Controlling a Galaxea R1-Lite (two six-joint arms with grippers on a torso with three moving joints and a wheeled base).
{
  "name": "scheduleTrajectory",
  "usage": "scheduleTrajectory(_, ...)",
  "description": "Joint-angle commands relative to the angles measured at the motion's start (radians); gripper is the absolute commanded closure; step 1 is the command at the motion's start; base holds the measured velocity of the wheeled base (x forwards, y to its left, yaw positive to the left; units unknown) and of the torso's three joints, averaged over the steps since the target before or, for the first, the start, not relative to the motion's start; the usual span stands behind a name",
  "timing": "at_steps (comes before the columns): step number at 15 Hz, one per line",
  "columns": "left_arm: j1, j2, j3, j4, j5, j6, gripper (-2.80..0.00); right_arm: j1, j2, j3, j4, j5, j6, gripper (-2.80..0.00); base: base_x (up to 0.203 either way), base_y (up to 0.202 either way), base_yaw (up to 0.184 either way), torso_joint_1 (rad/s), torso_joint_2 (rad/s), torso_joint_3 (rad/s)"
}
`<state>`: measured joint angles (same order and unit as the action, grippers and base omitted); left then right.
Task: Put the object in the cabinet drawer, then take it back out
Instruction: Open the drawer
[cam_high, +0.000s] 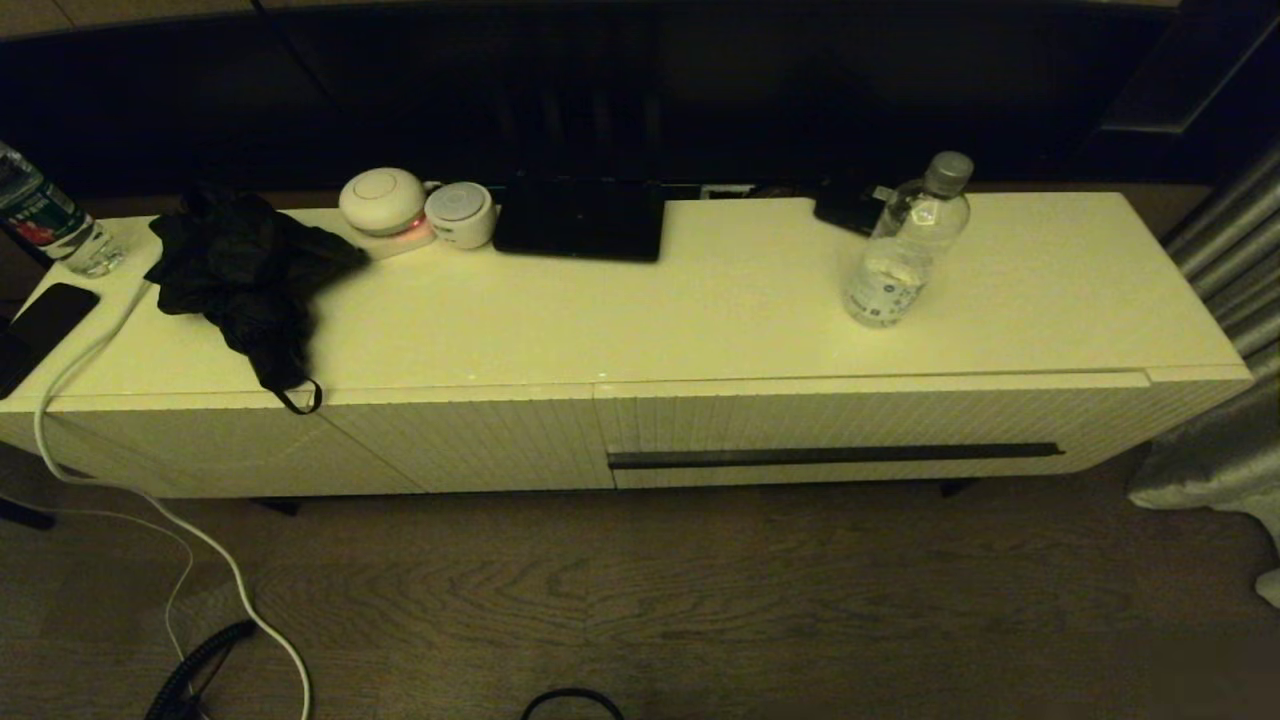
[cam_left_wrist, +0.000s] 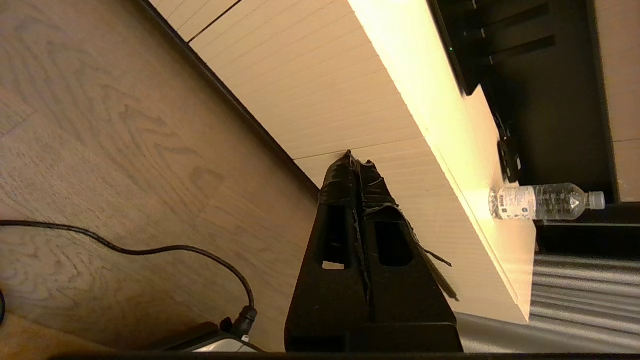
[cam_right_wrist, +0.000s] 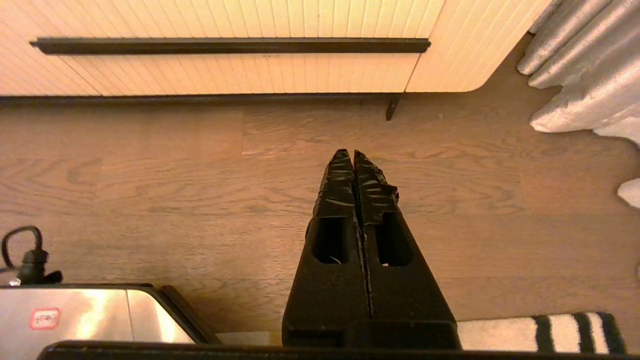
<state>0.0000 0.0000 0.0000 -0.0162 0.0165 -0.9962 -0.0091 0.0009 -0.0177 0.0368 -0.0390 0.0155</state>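
The clear water bottle (cam_high: 905, 243) with a grey cap and blue-and-white label stands upright on the right part of the cream cabinet top (cam_high: 720, 300); the left wrist view also catches the bottle (cam_left_wrist: 542, 201). Below it the ribbed drawer (cam_high: 850, 425) is closed, its long dark handle bar (cam_high: 835, 456) running across the front, and the right wrist view shows that handle bar (cam_right_wrist: 230, 45) too. Neither arm shows in the head view. My left gripper (cam_left_wrist: 357, 159) is shut and empty, low beside the cabinet front. My right gripper (cam_right_wrist: 353, 155) is shut and empty above the wooden floor, short of the drawer.
On the cabinet top lie a black cloth (cam_high: 245, 275), two round white devices (cam_high: 415, 205), a dark flat device (cam_high: 580, 220) and a second bottle with a dark green label (cam_high: 50, 220) at the far left. A white cable (cam_high: 150, 500) trails onto the floor. Grey curtains (cam_high: 1225, 300) hang at the right.
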Motion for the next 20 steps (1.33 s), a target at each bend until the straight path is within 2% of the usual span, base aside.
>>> scheduleTrajectory(1, 0.0, -0.002, 0.0, -0.001, 0.0, -0.006, 0.0, 0.0, -0.002, -0.001, -0.002, 0.005, -0.024, 0.0, 0.0, 0.0, 0.0, 0.0, 0.0, 0.0)
scheduleTrajectory(3, 0.0, -0.002, 0.0, -0.001, 0.0, -0.006, 0.0, 0.0, 0.001, -0.061, 0.007, -0.002, -0.04, 0.0, 0.0, 0.0, 0.0, 0.0, 0.0, 0.0)
scheduleTrajectory(4, 0.0, -0.002, 0.0, -0.001, 0.0, -0.006, 0.0, 0.0, 0.015, -0.137, 0.026, 0.0, -0.043, 0.0, 0.0, 0.0, 0.0, 0.0, 0.0, 0.0)
scheduleTrajectory(8, 0.0, -0.002, 0.0, -0.001, 0.0, -0.006, 0.0, 0.025, 0.274, -0.558, 0.113, 0.007, -0.059, 0.0, 0.0, 0.0, 0.0, 0.0, 0.0, 0.0)
scheduleTrajectory(10, 0.0, -0.002, 0.0, -0.001, 0.0, -0.006, 0.0, 0.053, 0.413, -0.704, 0.175, 0.029, -0.139, 0.0, 0.0, 0.0, 0.0, 0.0, 0.0, 0.0)
scheduleTrajectory(13, 0.0, -0.002, 0.0, -0.001, 0.0, -0.006, 0.0, 0.067, 0.587, -0.784, 0.266, 0.124, -0.362, 0.0, 0.0, 0.0, 0.0, 0.0, 0.0, 0.0)
scheduleTrajectory(16, 0.0, -0.002, 0.001, -0.001, 0.0, -0.006, 0.0, 0.074, 0.757, -0.838, 0.337, 0.148, -0.621, 0.0, 0.0, 0.0, 0.0, 0.0, 0.0, 0.0)
scheduleTrajectory(20, 0.0, -0.002, 0.0, -0.001, 0.0, -0.006, 0.0, 0.08, 0.934, -0.872, 0.357, 0.144, -1.077, 0.0, 0.0, 0.0, 0.0, 0.0, 0.0, 0.0)
